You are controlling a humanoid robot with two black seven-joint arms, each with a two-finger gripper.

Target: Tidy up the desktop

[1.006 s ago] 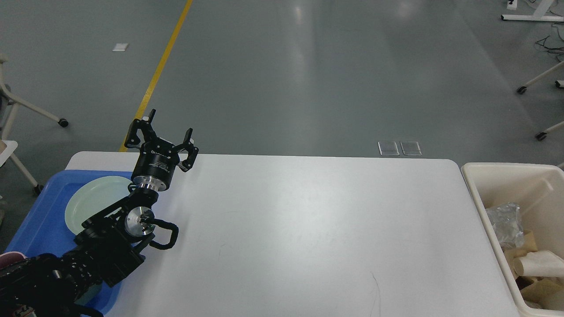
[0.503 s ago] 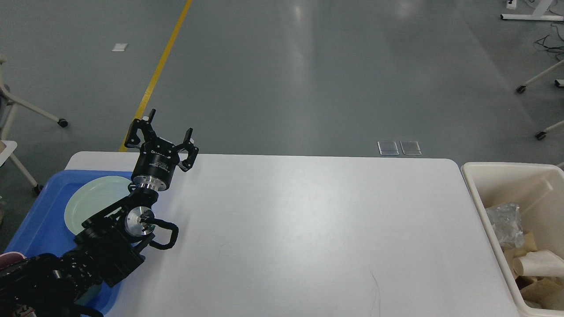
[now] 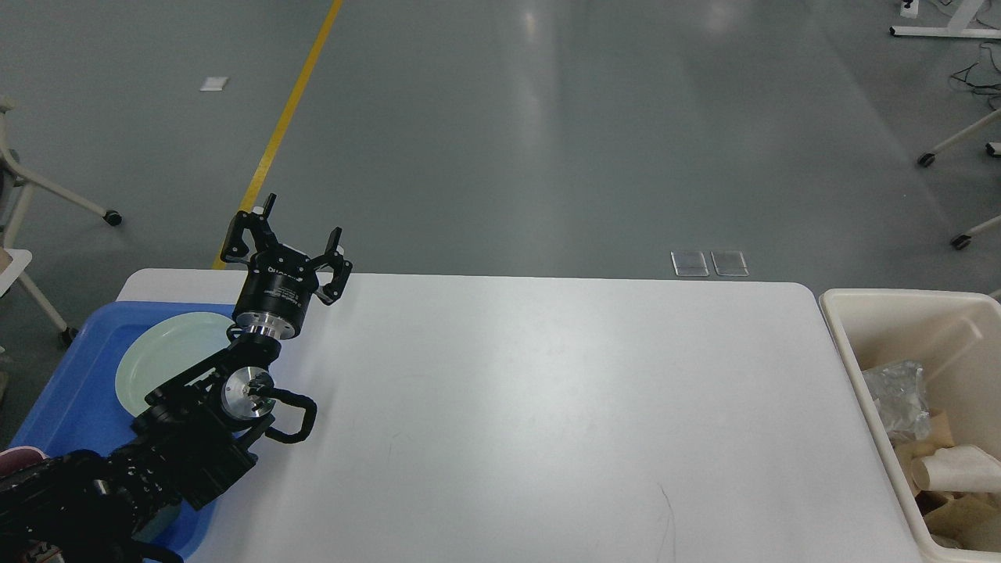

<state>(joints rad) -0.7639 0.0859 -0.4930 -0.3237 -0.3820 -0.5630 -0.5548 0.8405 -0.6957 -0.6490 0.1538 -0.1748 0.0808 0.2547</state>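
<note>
The desktop (image 3: 547,407) is a wide white table top with rounded corners, bare across its middle and right. My left gripper (image 3: 303,221) is raised over its far left part, fingers spread apart and nothing between them. The left arm rises from the lower left, crossing the blue tray. No right gripper shows in the head view.
A blue tray (image 3: 78,375) lies on the table's left end with a pale green plate (image 3: 168,356) in it. A cream bin (image 3: 876,313) holding crumpled paper and plastic stands at the right edge. Grey floor and a yellow line lie beyond the table.
</note>
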